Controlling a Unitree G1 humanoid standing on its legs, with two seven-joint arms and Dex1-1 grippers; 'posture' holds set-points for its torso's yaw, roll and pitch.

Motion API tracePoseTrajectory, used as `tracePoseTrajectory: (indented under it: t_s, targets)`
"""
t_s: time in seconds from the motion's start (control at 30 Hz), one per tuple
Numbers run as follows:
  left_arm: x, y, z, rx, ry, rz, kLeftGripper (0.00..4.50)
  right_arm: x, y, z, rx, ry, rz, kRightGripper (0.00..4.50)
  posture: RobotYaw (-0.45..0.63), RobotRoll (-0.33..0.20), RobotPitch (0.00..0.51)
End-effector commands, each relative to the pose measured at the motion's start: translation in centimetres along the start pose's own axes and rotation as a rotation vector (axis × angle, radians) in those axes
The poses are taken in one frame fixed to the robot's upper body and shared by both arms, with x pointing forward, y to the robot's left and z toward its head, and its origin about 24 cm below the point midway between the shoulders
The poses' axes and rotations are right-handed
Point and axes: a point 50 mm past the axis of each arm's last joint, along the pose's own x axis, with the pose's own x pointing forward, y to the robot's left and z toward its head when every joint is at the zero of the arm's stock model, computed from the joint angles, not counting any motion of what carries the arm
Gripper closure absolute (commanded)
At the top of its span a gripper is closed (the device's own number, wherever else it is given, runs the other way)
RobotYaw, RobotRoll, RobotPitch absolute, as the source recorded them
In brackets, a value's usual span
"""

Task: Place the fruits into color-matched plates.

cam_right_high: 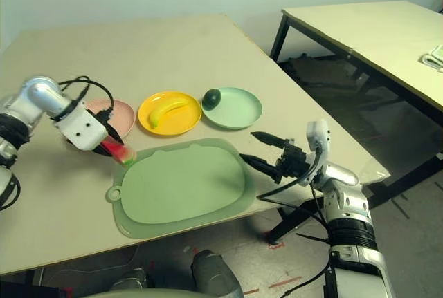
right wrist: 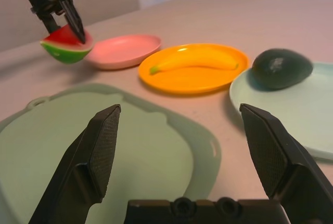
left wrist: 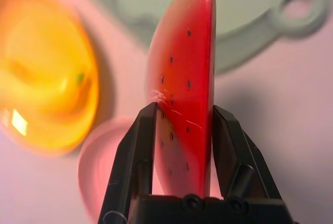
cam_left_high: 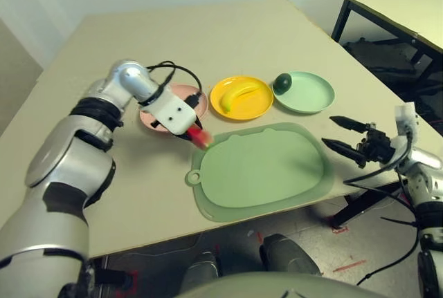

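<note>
A beige table (cam_left_high: 228,35) stands near a pale wall, and a second table (cam_right_high: 374,28) is at the robot's right side. On the near part of the table lies a big green mat (cam_left_high: 259,170) with a small ring at one corner. Behind the mat three plates stand in a row: a pink plate (right wrist: 124,50) on the left, a yellow plate (cam_left_high: 241,97) in the middle and a green plate (cam_left_high: 304,92) on the right. The banana (cam_left_high: 242,95) lies in the yellow plate, and the avocado (cam_left_high: 282,83) sits at the left edge of the green plate.

The left gripper (right wrist: 65,24) holds the watermelon (right wrist: 66,44) tight between its two black fingers, with the red flesh up and the green rind down. The watermelon hangs above the table, between the pink plate and the left corner of the mat.

The right gripper (cam_left_high: 346,137) is at the right edge of the table, pointing toward the mat. Its fingers stand wide apart and hold nothing.
</note>
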Motion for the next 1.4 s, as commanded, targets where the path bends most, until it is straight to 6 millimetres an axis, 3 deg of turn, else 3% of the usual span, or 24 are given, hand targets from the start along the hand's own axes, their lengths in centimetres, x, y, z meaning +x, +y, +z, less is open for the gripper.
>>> tracePoseTrajectory:
  t_s: [0.03,0.37,0.7,0.97,1.0,1.4]
  targets:
    - [-0.5,0.3,-1.4,-0.082,0.130,0.077,2.91,0.5,0.6,0.4,-0.050,-0.024,0.004,0.00,-0.27,0.000,0.000]
    - [0.5,-0.7,-3.8,-0.197,0.324,0.166,2.91,2.0,2.6,0.0,-0.094,0.000,0.057,0.00,-0.28,0.000,0.000]
    - [1.7,-2.1,-5.5,-0.237,0.486,0.190,2.91,1.7,3.3,-0.4,-0.058,0.007,0.036,0.00,-0.30,0.000,0.000]
    - [2.0,-2.5,-5.6,-0.255,0.464,0.194,0.16,0.8,3.2,-0.7,-0.049,0.027,0.001,0.00,-0.30,0.000,0.000]
    - [2.0,-2.5,-5.6,-0.255,0.463,0.194,0.01,0.8,3.1,-0.7,-0.049,0.028,-0.001,0.00,-0.30,0.000,0.000]
    - [0.3,-2.2,-5.3,-0.261,0.403,0.247,0.01,0.7,2.1,-1.0,-0.040,0.015,-0.052,0.00,-0.26,0.000,0.000]
